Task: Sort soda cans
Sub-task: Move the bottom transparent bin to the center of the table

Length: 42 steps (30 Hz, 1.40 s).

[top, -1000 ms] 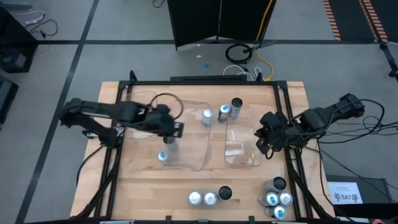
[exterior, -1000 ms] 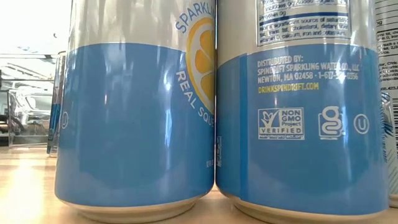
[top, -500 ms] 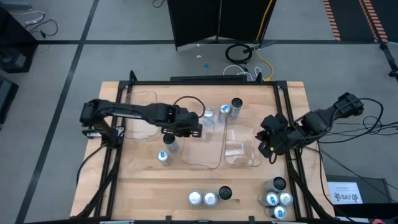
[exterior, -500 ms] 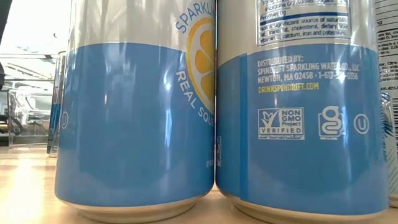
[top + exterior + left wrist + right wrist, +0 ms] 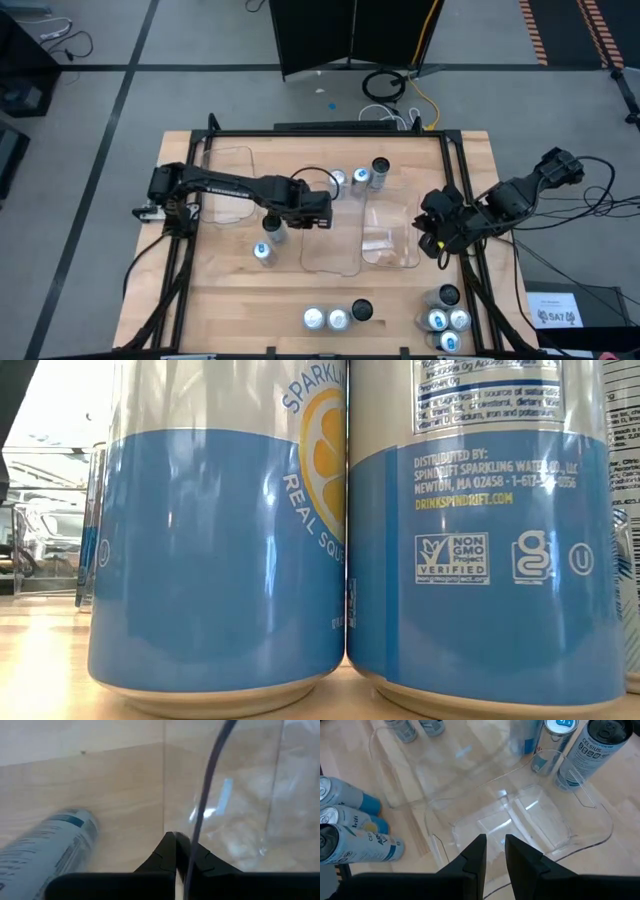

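Soda cans stand in groups: three at the far middle, two at the left, three at the near edge and several at the near right. Two blue-and-silver cans fill the low view. My left gripper is shut on a clear plastic tray at the table's middle. My right gripper hangs above the right rim of a second clear tray, its fingers a narrow gap apart with nothing between them. My left gripper pinches the clear tray's thin upright wall between its two fingers, at the tray's far left part. The fingers come from above, slanting steeply down. Whether the tray's bottom lies on the table I cannot tell.
A third clear tray lies at the far left. A can stands close beside the left fingers. Black frame rails run along the table's left, right and far sides. Bare wood shows between the trays and the near cans.
My left gripper has gone toward the table's right edge and down, staying shut on the clear tray. The tray has travelled with it from the left part of the table to the middle, next to the right tray.
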Each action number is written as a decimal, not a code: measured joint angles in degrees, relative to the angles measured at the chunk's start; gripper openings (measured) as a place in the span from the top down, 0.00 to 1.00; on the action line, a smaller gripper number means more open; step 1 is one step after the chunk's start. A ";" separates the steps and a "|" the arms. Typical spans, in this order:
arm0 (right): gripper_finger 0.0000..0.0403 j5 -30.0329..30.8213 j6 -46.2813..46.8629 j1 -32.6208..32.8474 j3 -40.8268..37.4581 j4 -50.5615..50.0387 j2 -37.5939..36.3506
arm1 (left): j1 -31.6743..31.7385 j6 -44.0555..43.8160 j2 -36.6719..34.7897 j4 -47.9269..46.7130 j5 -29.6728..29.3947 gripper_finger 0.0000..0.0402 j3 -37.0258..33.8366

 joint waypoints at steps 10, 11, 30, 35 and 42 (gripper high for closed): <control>0.85 -0.04 -1.27 0.40 0.02 -0.37 0.00 | -1.38 -2.96 -0.41 1.76 -1.82 0.98 0.10; 0.85 -0.04 -1.50 0.40 0.00 -0.37 0.00 | -1.25 -3.01 -0.38 1.72 -1.72 0.98 0.10; 0.85 -0.04 -2.30 0.40 0.02 -0.43 0.00 | 1.23 -4.13 1.95 -3.58 2.35 0.98 0.26; 0.85 -0.05 -2.52 0.40 0.02 -0.45 0.00 | 1.54 -4.07 1.97 -3.32 3.38 0.98 0.28; 0.85 -0.06 -2.54 0.82 0.01 -0.45 0.00 | 2.44 -4.50 2.08 -2.92 4.45 0.98 0.22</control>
